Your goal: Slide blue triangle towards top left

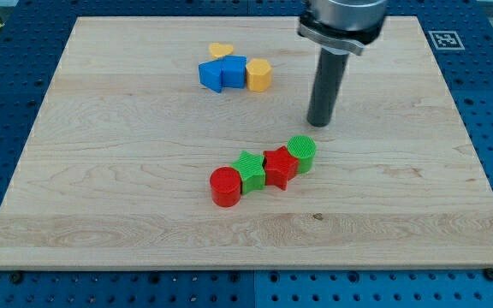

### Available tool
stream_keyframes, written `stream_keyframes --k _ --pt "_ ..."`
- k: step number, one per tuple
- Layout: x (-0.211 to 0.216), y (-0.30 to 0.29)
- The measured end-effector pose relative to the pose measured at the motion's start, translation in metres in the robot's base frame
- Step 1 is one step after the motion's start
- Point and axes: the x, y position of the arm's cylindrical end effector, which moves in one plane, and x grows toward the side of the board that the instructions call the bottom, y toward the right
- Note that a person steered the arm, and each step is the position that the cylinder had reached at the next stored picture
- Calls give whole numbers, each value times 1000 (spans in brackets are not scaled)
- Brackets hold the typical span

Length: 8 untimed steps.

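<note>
I am steering a single arm over a pale wooden desk [101, 197] that rests on a blue perforated base. My end effector is only a straight dark rod with nothing that opens or closes, so it holds nothing; my tip [319, 124] rests on bare wood right of centre, just above the green cylinder [302, 154] and well to the right of the blue blocks. Near the view's top, left of centre, sits a tight cluster: the blue triangle [210, 75] on the left, a blue cube [232, 70] touching its right side, a yellow hexagonal block [258, 74] touching the cube, and a yellow heart [221, 50] just behind them. Below centre, a diagonal chain runs from the red cylinder [225, 186] through a green star [251, 170] and a red star [280, 166] up to the green cylinder. The main risk, as I judge it, is the crowding: the triangle's right side is blocked by the cube, so pushing from where I am would shove the yellow hexagonal block and cube along with it, or nudge the heart away. A glancing contact on a slanted face could also spin the triangle off course, so I would have to come round below it. I can read no brands or writing; only a black-and-white square marker [443, 39] shows at the desk's top right corner.
</note>
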Motion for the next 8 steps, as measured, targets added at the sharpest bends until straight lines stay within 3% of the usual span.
stream_keyframes --k 1,3,6,8 --pt "-3 -15" --pt "-35 -138" --pt "-78 -110" --pt "-86 -148"
